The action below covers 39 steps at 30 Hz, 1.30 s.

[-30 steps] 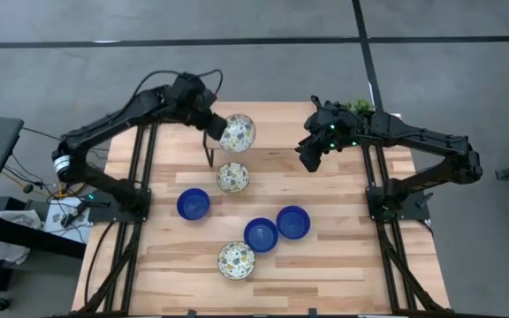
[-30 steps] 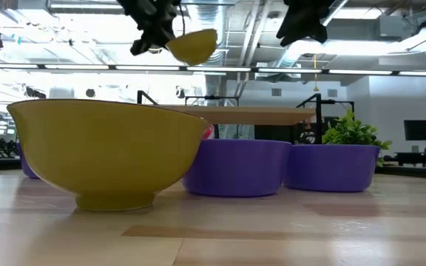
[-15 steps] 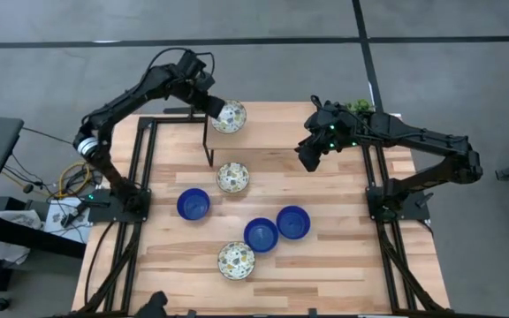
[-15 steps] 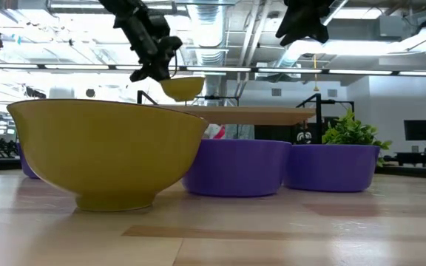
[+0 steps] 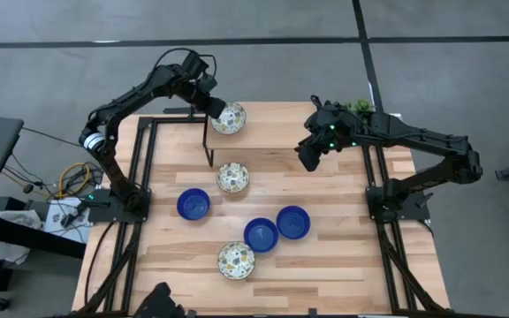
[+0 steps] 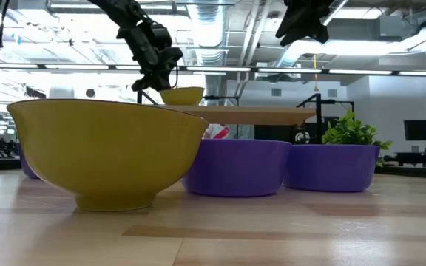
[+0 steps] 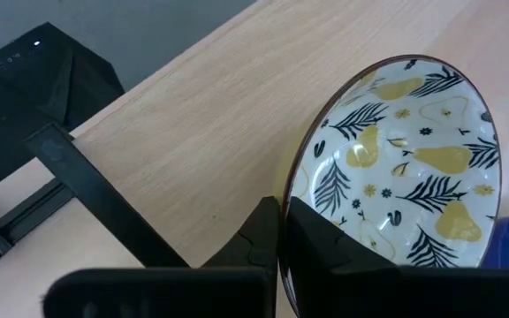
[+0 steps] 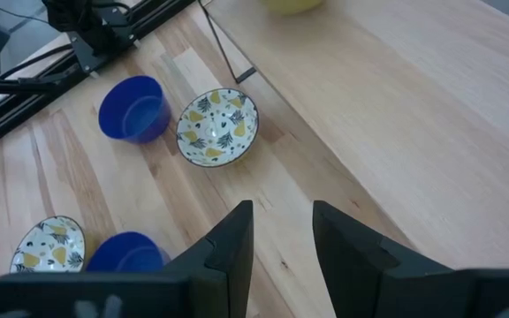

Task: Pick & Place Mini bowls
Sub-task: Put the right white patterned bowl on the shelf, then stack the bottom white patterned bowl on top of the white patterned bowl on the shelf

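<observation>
Mini bowls [image 5: 262, 234] dot the wooden table [image 5: 343, 203] (grey floor [image 5: 467, 79] around).

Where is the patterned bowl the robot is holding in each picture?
High view: the cream-white patterned bowl at the table's far edge, in the left tool.
Low view: small, upper middle.
Left wrist view: fills the right.
Right wrist view: its yellow underside at the top edge.
Shared landmark: the raised wooden shelf.

A lab — exposed ceiling ducts [image 6: 220, 29], monitor [image 6: 420, 130], bare concrete floor [image 5: 263, 66].
</observation>
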Tool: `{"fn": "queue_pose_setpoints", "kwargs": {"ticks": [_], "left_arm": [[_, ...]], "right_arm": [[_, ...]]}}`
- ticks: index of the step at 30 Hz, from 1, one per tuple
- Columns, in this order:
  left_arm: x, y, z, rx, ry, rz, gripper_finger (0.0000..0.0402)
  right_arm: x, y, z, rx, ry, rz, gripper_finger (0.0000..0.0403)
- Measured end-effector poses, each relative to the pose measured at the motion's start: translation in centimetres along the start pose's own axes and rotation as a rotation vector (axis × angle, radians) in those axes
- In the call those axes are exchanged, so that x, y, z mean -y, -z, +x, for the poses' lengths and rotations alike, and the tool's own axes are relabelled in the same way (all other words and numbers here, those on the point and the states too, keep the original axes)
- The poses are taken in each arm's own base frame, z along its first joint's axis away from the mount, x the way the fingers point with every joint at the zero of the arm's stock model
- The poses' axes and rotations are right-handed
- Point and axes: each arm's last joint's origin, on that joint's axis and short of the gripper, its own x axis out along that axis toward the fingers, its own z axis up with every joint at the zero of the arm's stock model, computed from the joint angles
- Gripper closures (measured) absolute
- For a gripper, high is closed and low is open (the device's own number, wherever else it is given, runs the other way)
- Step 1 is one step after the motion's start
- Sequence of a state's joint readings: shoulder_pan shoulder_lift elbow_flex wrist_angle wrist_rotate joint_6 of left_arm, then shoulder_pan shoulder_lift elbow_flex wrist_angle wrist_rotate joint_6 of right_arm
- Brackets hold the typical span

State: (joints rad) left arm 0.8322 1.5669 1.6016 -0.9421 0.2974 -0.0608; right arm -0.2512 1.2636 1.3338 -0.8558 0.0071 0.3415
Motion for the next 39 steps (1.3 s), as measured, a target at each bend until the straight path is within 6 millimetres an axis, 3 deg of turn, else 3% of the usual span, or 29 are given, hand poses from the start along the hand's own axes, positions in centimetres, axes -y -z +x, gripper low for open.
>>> {"fn": "queue_pose_setpoints", "kwargs": {"ticks": [9, 21, 39], "left_arm": [[0.04, 0.02, -0.3, 0.009, -0.018, 0.007, 0.039], [0.04, 0.02, -0.31, 0.009, -0.016, 0.007, 0.0346], [0.01, 0.04, -0.38, 0.012, -0.038, 0.0, 0.0229]], "right_arm": [[0.14, -0.04, 0.0, 0.016, 0.047, -0.009, 0.0295], [0.15, 0.0, 0.0, 0.012, 0.048, -0.009, 0.0295], [0.09, 0.03, 0.01, 0.01, 0.043, -0.011, 0.0295]]}}
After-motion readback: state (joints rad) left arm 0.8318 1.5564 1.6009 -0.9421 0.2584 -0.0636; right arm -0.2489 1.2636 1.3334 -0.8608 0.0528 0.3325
